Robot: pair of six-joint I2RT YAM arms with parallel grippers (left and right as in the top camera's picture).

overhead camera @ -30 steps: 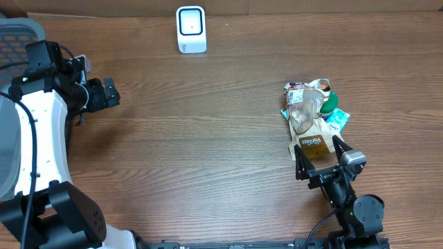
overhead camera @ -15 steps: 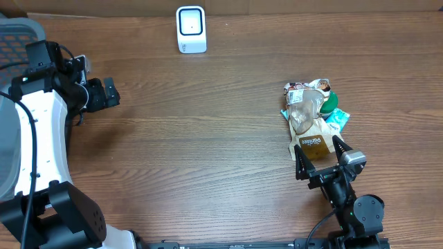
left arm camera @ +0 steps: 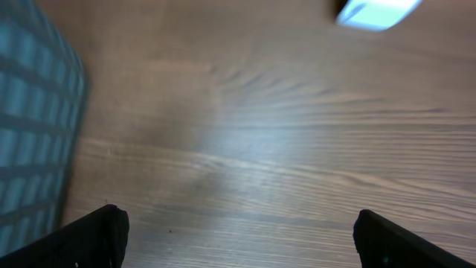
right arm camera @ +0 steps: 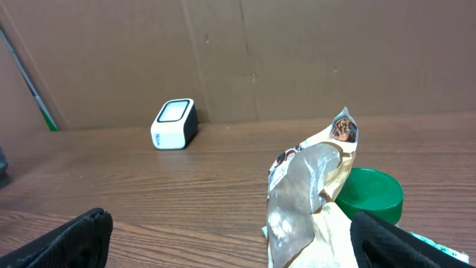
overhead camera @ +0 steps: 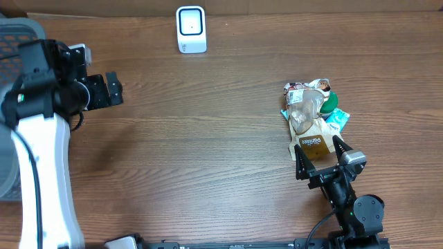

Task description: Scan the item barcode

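Item: a crinkled pouch (overhead camera: 309, 131), brown and cream with a clear film panel, lies on the right side of the table (overhead camera: 208, 145), well apart from the scanner.
Neighbours: a green lid (right arm camera: 370, 195) touches the pouch on its far right side, and a teal packet (overhead camera: 337, 119) pokes out beside it; the three make one small heap.
Scanner: a white scanner (overhead camera: 191, 29) stands at the far edge of the table, left of the heap, with its window tilted upward.
Right tool: the right tool (overhead camera: 318, 146) is held up over the near end of the pouch. Its jaws are spread wide, one finger to either side of the near edge, and they grip nothing.
Left tool: the left tool (overhead camera: 115, 88) hangs over bare wood far to the left, near a mesh basket (overhead camera: 12, 34), with its jaws wide and empty.
Handling: I judge the pouch to be light, soft film. It is likely to buckle and slide rather than resist, and the glossy panel looks slippery.
Where to take hold: probably the near sealed edge, which looks flatter and stiffer than the puffed middle and is clear of the lid and packet.
Barcode: not readable in any view. A small white printed patch at the far end may be it, but I cannot tell.
Risk: dragging the neighbours along, crushing the pouch, or covering the code with a finger.
Stage: by my reading the grasp is not yet made, so lifting the pouch and presenting it to the scanner are yet to come.
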